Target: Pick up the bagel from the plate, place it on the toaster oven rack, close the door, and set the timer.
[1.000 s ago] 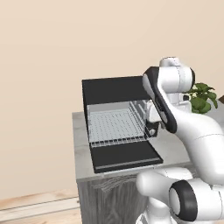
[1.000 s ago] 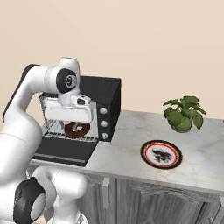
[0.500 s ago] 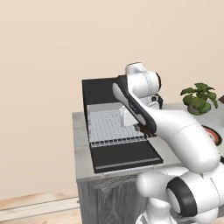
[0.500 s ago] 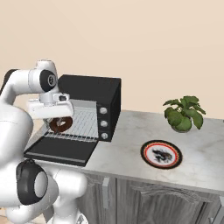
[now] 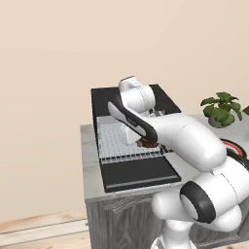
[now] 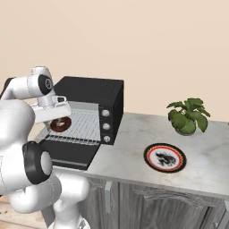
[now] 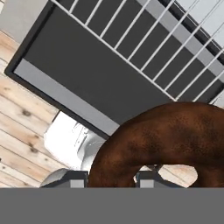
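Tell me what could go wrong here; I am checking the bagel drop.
The bagel hangs in the gripper near the front edge of the toaster oven rack; released there, it might roll onto the open door or off it. Left on the door, it could block closing.

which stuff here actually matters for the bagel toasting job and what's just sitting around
Job: bagel held in the gripper; toaster oven rack; open door; plate, now bare; timer knobs.

Lying about: potted plant.
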Controlling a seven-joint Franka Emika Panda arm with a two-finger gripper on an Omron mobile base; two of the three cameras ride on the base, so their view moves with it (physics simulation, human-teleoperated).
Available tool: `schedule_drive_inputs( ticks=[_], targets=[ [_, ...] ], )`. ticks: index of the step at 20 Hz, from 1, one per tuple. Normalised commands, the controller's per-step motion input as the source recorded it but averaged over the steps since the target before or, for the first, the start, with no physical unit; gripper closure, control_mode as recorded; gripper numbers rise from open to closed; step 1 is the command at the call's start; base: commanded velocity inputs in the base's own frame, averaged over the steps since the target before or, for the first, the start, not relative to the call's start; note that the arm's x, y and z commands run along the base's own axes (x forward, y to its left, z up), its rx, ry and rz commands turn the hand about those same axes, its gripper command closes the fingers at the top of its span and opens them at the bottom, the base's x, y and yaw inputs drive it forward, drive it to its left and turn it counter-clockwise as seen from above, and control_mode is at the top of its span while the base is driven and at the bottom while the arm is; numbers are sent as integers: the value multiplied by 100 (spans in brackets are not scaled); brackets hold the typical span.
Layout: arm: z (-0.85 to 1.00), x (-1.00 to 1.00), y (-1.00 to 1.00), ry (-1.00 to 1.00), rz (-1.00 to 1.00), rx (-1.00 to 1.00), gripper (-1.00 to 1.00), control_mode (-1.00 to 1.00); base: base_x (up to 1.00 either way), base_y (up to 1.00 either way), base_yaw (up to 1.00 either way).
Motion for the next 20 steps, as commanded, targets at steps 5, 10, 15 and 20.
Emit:
schedule_drive_inputs(
  ticks=[5, 10, 15, 20],
  targets=[
    [-39, 29, 0, 0, 24, 1, 100, -100, 0, 0, 0],
    [-23, 26, 0, 0, 23, 5, 100, -100, 0, 0, 0],
    [-6, 21, 0, -1, 22, 10, 100, -100, 0, 0, 0],
    [-4, 5, 0, -6, 22, 11, 100, -100, 0, 0, 0]
  ],
)
